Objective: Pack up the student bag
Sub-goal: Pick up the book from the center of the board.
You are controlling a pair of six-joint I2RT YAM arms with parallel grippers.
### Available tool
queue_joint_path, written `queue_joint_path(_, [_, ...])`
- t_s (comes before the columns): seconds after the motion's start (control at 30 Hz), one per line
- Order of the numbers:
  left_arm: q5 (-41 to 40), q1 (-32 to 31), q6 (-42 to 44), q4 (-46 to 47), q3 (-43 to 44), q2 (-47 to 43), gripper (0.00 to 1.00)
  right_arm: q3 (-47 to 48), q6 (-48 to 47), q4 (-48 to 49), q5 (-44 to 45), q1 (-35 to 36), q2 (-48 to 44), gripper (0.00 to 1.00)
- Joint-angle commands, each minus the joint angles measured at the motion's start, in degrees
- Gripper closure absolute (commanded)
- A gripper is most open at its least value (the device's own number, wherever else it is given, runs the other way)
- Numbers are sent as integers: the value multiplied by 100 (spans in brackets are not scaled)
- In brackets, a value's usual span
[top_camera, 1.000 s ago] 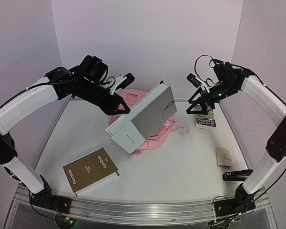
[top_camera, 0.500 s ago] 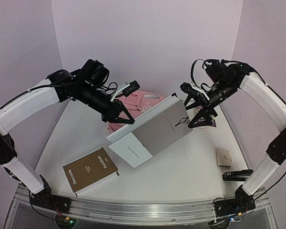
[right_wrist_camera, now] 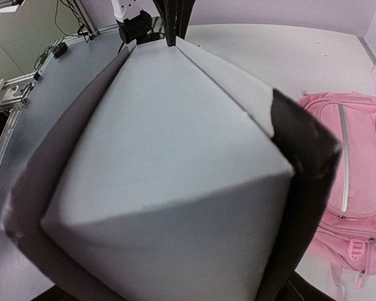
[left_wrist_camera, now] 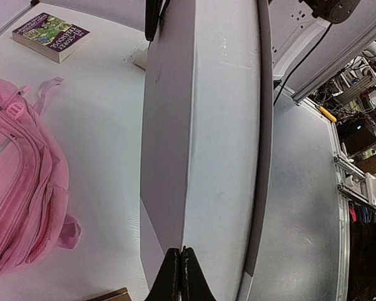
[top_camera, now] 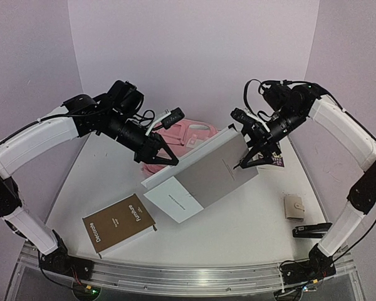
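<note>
Tilted large flat grey book (top_camera: pixel 203 179) screens the soft pink fabric backpack (top_camera: pixel 182 137), apparently blocking near-side approach; white table (top_camera: pixel 238 219) in front passable.

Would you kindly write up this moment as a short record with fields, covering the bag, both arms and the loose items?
Held item: large grey book, tilted, spanning between both grippers
Left gripper: shut on the book's left corner
Right gripper: wide open around the book's right edge
Student bag: lying on the table, partly hidden behind the book
Near left: brown book
Far right: small paperback
Near right: beige wallet, black stapler
</note>
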Motion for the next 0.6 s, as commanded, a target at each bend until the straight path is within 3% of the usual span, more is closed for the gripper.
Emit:
queue_joint_path(0.0, [360, -34, 54, 373, 35, -203, 100, 138, 98, -203, -284, 105, 42, 30])
queue_joint_path(0.37, [-227, -15, -87, 380, 73, -188, 98, 153, 372, -238, -185, 168, 48, 68])
queue_joint_path(0.43, [-455, 39, -211, 367, 67, -173, 85, 177, 456, -245, -203, 165, 55, 72])
queue_joint_path(0.57, [-552, 476, -706, 727, -230, -371, 49, 300, 684, -246, -233, 136, 129, 83])
